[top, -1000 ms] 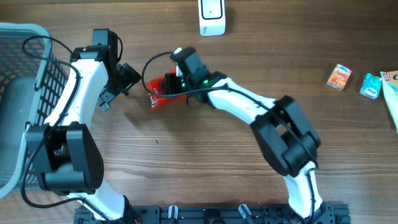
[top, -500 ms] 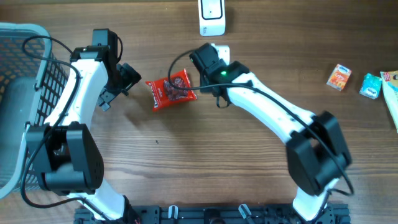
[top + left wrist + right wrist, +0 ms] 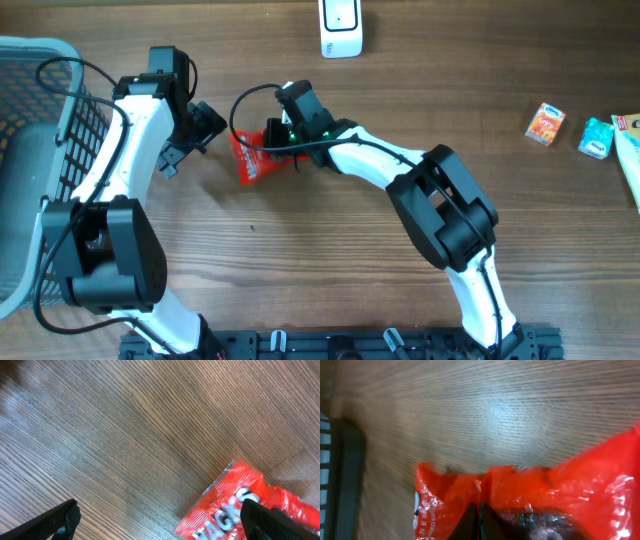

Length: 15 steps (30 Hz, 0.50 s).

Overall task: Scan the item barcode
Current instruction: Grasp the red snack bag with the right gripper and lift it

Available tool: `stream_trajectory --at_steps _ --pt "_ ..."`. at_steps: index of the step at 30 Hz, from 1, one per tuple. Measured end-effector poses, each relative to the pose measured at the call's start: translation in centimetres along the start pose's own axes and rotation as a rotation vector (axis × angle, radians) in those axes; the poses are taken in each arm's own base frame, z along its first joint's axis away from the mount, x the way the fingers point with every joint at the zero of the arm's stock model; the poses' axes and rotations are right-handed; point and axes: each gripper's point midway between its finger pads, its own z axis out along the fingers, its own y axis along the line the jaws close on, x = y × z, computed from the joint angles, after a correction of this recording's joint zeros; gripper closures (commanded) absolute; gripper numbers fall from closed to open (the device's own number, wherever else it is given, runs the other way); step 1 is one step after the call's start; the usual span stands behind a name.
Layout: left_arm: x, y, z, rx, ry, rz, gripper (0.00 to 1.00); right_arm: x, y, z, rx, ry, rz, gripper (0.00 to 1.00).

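Red snack packet [image 3: 250, 162] is left of centre on the wooden bench [image 3: 330, 250], between the two arms. Right gripper [image 3: 479, 519] is closed, its fingers pinching the packet's crinkled film near one edge (the lettering on it is too blurred to read). Whether the packet is clear of the surface cannot be told. Left gripper [image 3: 160, 512] stands fully spread just beside the packet's corner, holding nothing. White device [image 3: 341, 28] sits at the far edge, well apart from the packet; grey basket [image 3: 40, 120] at far left.

A grey mesh basket [image 3: 40, 60] is sitting left of the left fingers [image 3: 55, 519]; an orange carton [image 3: 545, 123] and a teal carton [image 3: 596, 137] are lying far right.
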Motion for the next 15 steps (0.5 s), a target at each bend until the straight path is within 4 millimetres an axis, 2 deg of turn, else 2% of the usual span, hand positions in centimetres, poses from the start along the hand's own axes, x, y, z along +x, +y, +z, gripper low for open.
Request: stream_trajectory --at_steps 1,3,5,6,7,9,10,11,12,14,15 --pt "0.0 0.0 0.0 0.000 0.000 0.000 0.00 0.3 -0.5 -0.3 0.033 0.016 0.011 0.96" --pt "0.0 0.0 0.0 0.000 0.000 0.000 0.00 1.0 -2.7 -2.6 0.179 0.055 0.048 0.96" --pt "0.0 0.0 0.0 -0.001 0.001 0.000 0.00 1.2 -6.3 -5.8 0.363 0.070 0.088 0.95" --pt "0.0 0.0 0.0 -0.001 0.000 0.000 0.00 1.5 -9.0 -8.4 0.505 0.073 0.106 0.96" --pt "0.0 0.0 0.0 0.000 0.000 0.000 0.00 1.5 -10.4 -9.6 0.579 0.067 0.109 0.96" --pt "0.0 0.0 0.0 0.000 0.000 0.000 0.00 1.9 -11.9 -11.7 0.676 0.068 0.103 0.95" --pt "0.0 0.0 0.0 0.000 0.000 0.000 0.00 1.8 -12.3 -12.6 0.716 0.055 0.094 0.86" --pt "0.0 0.0 0.0 0.000 0.000 0.000 0.00 0.9 -11.6 -13.7 0.715 0.015 0.080 0.66" --pt "0.0 0.0 0.0 0.000 0.000 0.000 0.00 0.0 -10.8 -14.9 0.704 -0.019 0.063 0.57" --pt "0.0 0.0 0.0 0.000 0.000 0.000 0.00 -1.7 -8.1 -18.1 0.650 -0.096 0.030 0.66" --pt "0.0 0.0 0.0 0.000 0.000 0.000 0.00 -1.8 -7.0 -19.8 0.624 -0.105 0.024 0.69"
